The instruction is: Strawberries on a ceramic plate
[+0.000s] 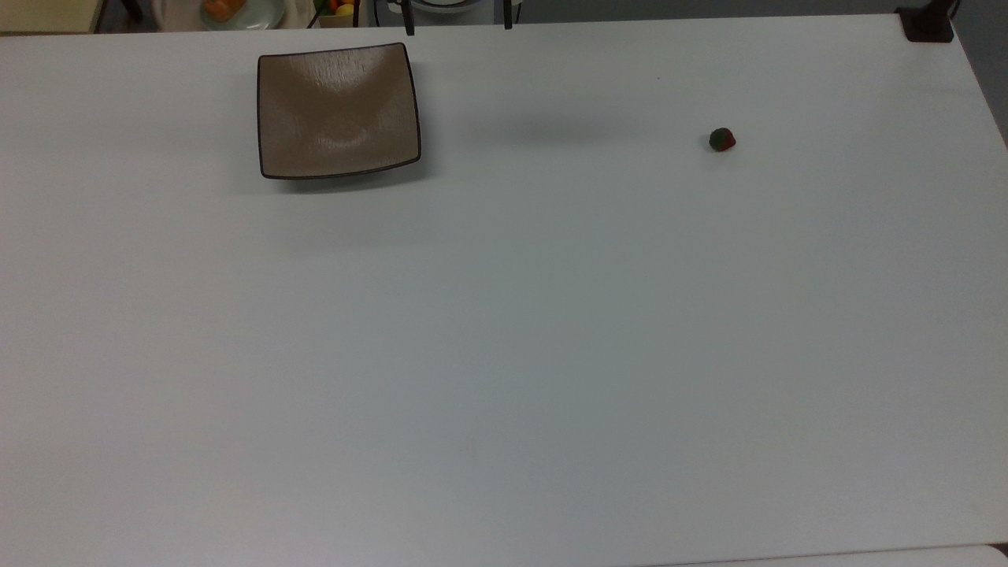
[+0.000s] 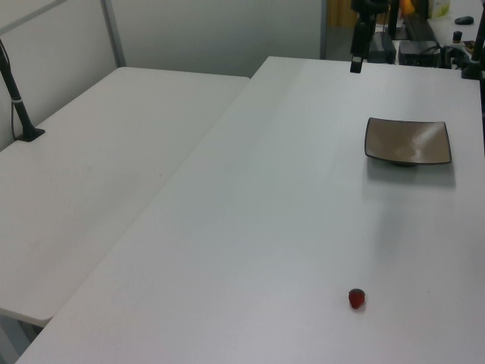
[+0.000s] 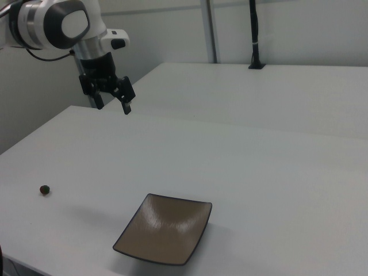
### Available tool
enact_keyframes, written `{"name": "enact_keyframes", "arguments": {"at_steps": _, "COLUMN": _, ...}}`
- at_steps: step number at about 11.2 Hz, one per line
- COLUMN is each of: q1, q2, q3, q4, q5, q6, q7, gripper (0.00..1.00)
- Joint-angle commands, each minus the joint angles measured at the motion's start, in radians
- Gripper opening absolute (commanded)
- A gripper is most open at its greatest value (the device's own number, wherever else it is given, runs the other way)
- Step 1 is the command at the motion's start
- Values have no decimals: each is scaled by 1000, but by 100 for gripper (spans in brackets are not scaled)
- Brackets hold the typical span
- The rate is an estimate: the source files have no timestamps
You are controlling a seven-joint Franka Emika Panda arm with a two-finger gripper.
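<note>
The ceramic plate (image 1: 339,110), square, glossy tan-brown with a thin dark rim, lies bare on the white table (image 1: 504,354) near the top view's upper left. A tiny red strawberry (image 1: 722,139) with a dark green cap rests far off toward the top view's right. In the left view the strawberry (image 2: 357,298) lies near the front and the plate (image 2: 408,141) further back. My gripper (image 3: 113,107) hangs open and holds nothing, high above the table's edge, well apart from the strawberry (image 3: 44,189) and the plate (image 3: 164,236). Its dark fingers (image 1: 409,24) poke in at the top view's upper edge.
A pale round dish (image 1: 236,12) with orange food and other clutter sit beyond the table's far edge. A black post base (image 1: 928,24) stands at the top view's upper right corner. A second white table (image 2: 114,167) adjoins, with a black post (image 2: 19,106) on it.
</note>
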Motion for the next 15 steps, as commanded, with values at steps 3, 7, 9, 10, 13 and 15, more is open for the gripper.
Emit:
{"name": "enact_keyframes", "arguments": {"at_steps": 3, "q1": 10, "q2": -7, "q3": -16, "q4": -5, "q5": 17, "q6": 13, "q7": -11, "gripper": 100}}
{"name": "enact_keyframes", "arguments": {"at_steps": 7, "q1": 11, "q2": -5, "q3": -16, "q4": -5, "q5": 20, "q6": 15, "q7": -14, "gripper": 100}}
{"name": "enact_keyframes", "arguments": {"at_steps": 9, "q1": 13, "q2": -5, "q3": -14, "q4": -8, "q5": 20, "q6": 13, "q7": -37, "gripper": 100}}
{"name": "enact_keyframes", "arguments": {"at_steps": 10, "q1": 18, "q2": -5, "q3": -11, "q4": -11, "q5": 20, "q6": 9, "q7": -81, "gripper": 100}}
{"name": "enact_keyframes", "arguments": {"at_steps": 13, "q1": 42, "q2": -1, "q3": -8, "q4": -33, "q5": 20, "q6": 7, "q7": -241, "gripper": 100}}
{"name": "enact_keyframes", "arguments": {"at_steps": 15, "q1": 48, "q2": 7, "q3": -7, "q4": -54, "q5": 20, "q6": 4, "q7": -365, "gripper": 100}}
